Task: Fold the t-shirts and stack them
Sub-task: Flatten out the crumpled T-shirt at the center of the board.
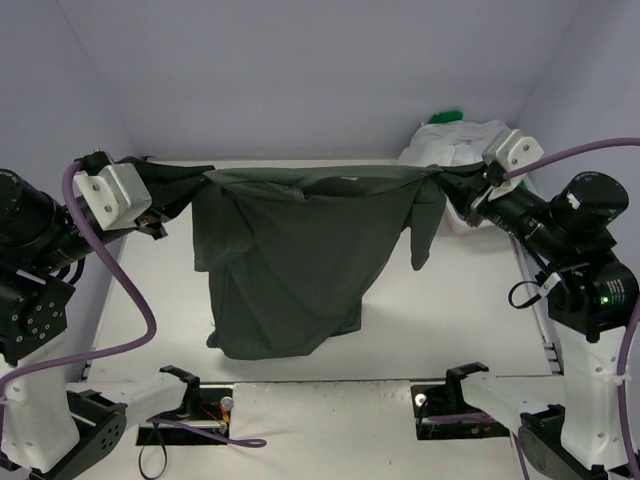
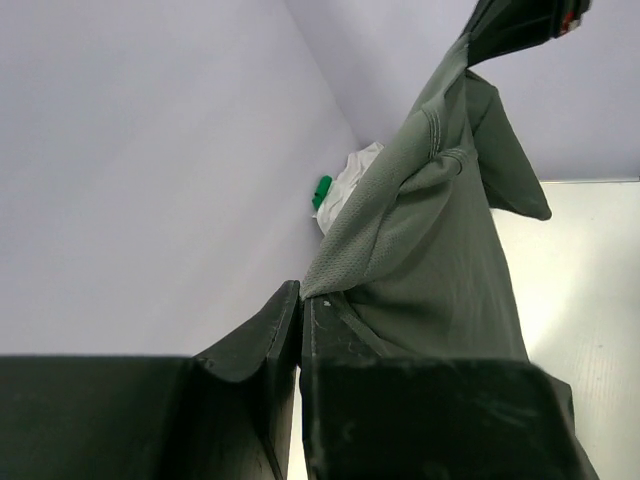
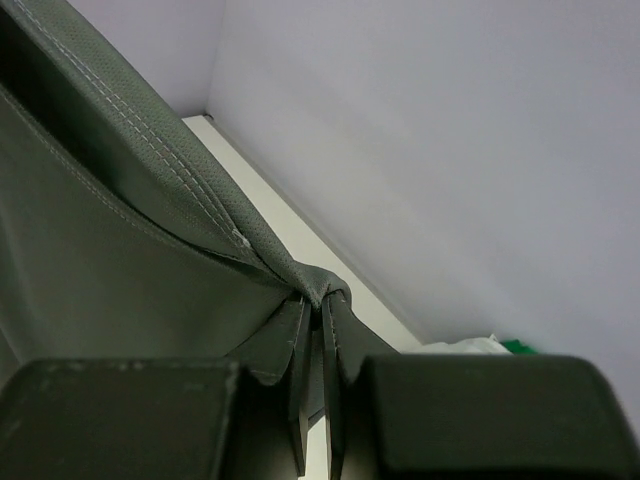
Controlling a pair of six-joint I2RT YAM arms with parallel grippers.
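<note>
The dark grey t-shirt [image 1: 290, 260] is held stretched side to side, clamped at its ends by the left claw [image 1: 160, 218] and right claw [image 1: 458, 195]; the bench [image 1: 450, 320] is seemingly brushed by its hem.

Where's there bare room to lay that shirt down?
Bare white tabletop lies right of the hanging dark grey cloth t-shirt and in a strip left of it. The far right corner is crowded with heaped white and green cloth.
</note>
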